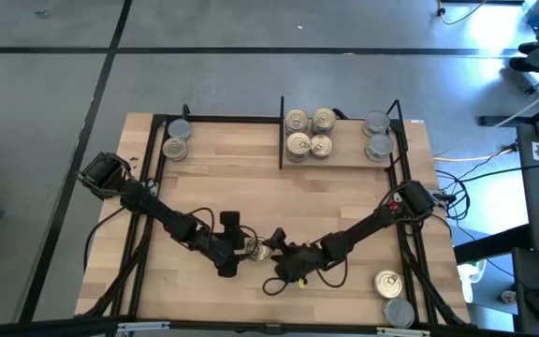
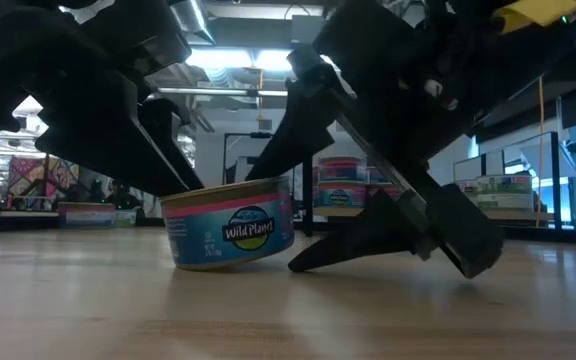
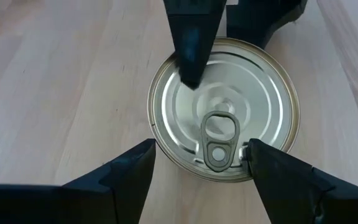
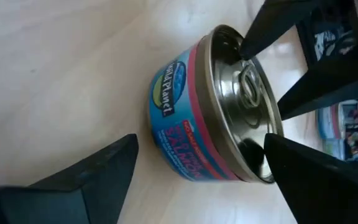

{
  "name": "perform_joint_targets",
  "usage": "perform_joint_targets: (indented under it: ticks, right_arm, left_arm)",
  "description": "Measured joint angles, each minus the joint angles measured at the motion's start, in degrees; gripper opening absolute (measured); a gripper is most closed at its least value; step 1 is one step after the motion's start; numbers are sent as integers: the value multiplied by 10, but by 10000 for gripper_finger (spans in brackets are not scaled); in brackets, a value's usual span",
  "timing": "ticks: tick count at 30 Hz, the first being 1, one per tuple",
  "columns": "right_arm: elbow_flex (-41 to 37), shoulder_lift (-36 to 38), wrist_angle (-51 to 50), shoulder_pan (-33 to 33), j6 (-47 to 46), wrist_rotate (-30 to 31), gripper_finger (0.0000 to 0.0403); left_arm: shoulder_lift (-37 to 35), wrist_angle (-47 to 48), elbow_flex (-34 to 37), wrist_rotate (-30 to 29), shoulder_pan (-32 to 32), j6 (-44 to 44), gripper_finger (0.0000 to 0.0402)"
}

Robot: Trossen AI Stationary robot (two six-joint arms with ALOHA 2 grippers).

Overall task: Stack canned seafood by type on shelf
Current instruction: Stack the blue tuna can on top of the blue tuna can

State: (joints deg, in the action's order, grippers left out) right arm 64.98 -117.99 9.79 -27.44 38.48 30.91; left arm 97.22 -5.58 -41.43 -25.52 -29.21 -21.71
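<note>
One tin of the canned seafood, with a blue and pink label and a silver pull-tab lid, sits mid-table near the front. My left gripper comes from the left and is part open at it. My right gripper comes from the right and is open. One of its fingers is over the lid and the other lies low by the tin's base. Whether either finger touches the tin, I cannot tell. The shelf at the far edge holds more tins. My left gripper has the tips of its two fingers at the lid's rim, on the pull-tab side. The fingers slant down from the table's left. The tin is tilted, its left lower edge on the table and its right side raised.
In the shelf's right bay stand gold-lidded tins beside the black divider and grey-lidded ones at the far right. Two tins stand in the left bay. Two loose tins lie near the front right corner.
</note>
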Motion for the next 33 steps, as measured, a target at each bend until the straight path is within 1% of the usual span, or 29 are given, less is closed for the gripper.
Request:
perform_joint_targets:
  ticks: [7, 14, 20, 23, 30, 31, 33]
  right_arm:
    - [0, -4, 13, 0, 69, 0, 350]
    - [1, -29, 56, 7, 116, 16, 350]
    - [0, -33, 76, 8, 122, 14, 344]
    - [0, -33, 77, 9, 121, -5, 317]
    - [0, -33, 73, 8, 119, -14, 212]
    - [-1, -33, 72, 7, 118, -14, 202]
    - [-1, -33, 71, 7, 106, -11, 198]
  left_arm:
    - [0, 0, 0, -2, 0, -6, 255]
    - [0, -1, 0, -3, 0, -6, 255]
    - [0, -1, 0, -1, 0, -6, 255]
    - [1, -3, 0, -3, 1, -7, 255]
    - [-1, 0, 0, -16, 1, -8, 255]
    - [-1, -1, 0, -16, 1, -8, 255]
    - [-2, -1, 0, -16, 1, -9, 255]
